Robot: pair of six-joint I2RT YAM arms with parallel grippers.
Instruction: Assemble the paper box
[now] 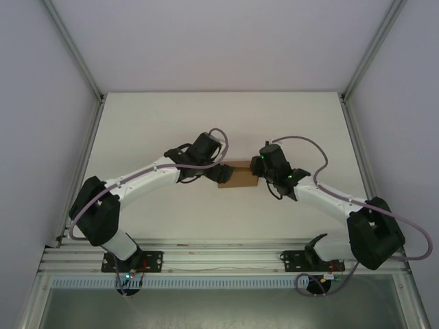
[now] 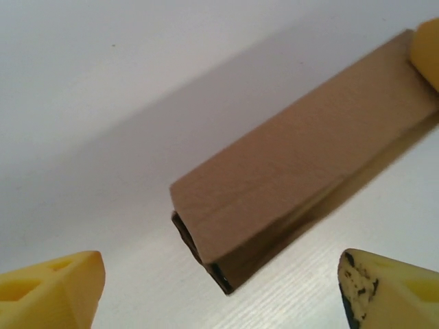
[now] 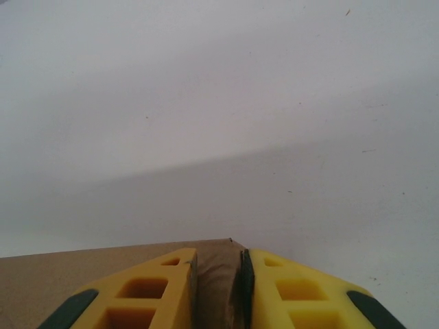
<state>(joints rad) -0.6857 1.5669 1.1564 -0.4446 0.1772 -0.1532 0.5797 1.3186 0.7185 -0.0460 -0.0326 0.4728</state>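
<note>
The box [image 1: 237,177] lies at the middle of the table [image 1: 171,123], its long axis running left to right between the arms. The right gripper [image 3: 218,277] is pinched onto its right end. The left gripper [image 2: 219,301], fingers spread wide, sits just off the left end, with the box straight ahead of it.

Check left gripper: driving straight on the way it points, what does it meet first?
Most likely the near end of the paper box, lying straight ahead between the open fingers of the left gripper. Nothing shows in front of it; depth is unclear.
</note>
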